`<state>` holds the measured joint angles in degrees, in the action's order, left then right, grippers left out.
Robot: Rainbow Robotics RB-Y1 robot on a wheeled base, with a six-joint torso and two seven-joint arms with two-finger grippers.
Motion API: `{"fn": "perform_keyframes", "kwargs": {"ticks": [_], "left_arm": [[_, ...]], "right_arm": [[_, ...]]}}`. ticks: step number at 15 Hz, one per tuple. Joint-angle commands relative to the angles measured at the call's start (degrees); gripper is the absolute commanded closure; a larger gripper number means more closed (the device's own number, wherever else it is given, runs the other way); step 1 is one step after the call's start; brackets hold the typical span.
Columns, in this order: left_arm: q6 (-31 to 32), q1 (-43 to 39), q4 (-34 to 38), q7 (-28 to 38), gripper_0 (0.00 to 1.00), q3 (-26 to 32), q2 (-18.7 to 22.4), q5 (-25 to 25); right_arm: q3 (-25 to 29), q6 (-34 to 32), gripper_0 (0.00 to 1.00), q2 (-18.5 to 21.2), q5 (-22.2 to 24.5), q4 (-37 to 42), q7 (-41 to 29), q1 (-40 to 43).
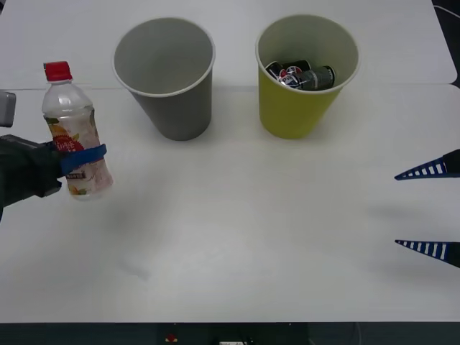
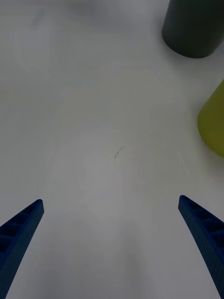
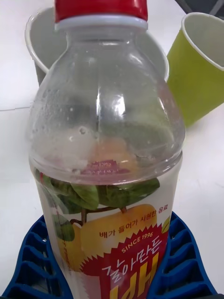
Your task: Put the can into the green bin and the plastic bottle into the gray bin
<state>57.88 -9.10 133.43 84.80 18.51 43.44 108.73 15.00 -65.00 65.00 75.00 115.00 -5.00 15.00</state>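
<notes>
The plastic bottle point(image 1: 75, 133) hangs nearly upright, red cap up, left of the gray bin point(image 1: 166, 75) and lifted off the table point(image 1: 237, 230). The left pincer point(image 1: 80, 159) reaches in from that side, its blue fingers point(image 3: 183, 261) clamped around the label. Right of the gray bin stands the green bin point(image 1: 302, 79), cans inside. Further right, nearer the robot, the right pincer point(image 1: 428, 208) hovers tilted down, fingers spread wide.

plastic bottle point(image 3: 105, 154) label | "SINCE 1996" | Korean lettering
</notes>
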Motion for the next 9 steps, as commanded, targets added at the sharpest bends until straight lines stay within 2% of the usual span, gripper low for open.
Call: {"fn": "perform_keyframes", "kwargs": {"ticks": [1,5,9], "left_arm": [[8.74,7.60,-0.27,0.10,1.00,0.57,-0.02,2.19],[17.62,19.64,-3.52,0.19,1.00,-0.75,0.24,3.51],[20.52,32.21,-11.87,0.19,1.00,-5.50,1.56,3.69]], "right_arm": [[0.00,0.00,0.00,0.00,0.00,0.00,0.00,0.00],[0.00,0.00,0.00,0.00,0.00,0.00,0.00,0.00],[0.00,0.00,0.00,0.00,0.00,0.00,0.00,0.00]]}}
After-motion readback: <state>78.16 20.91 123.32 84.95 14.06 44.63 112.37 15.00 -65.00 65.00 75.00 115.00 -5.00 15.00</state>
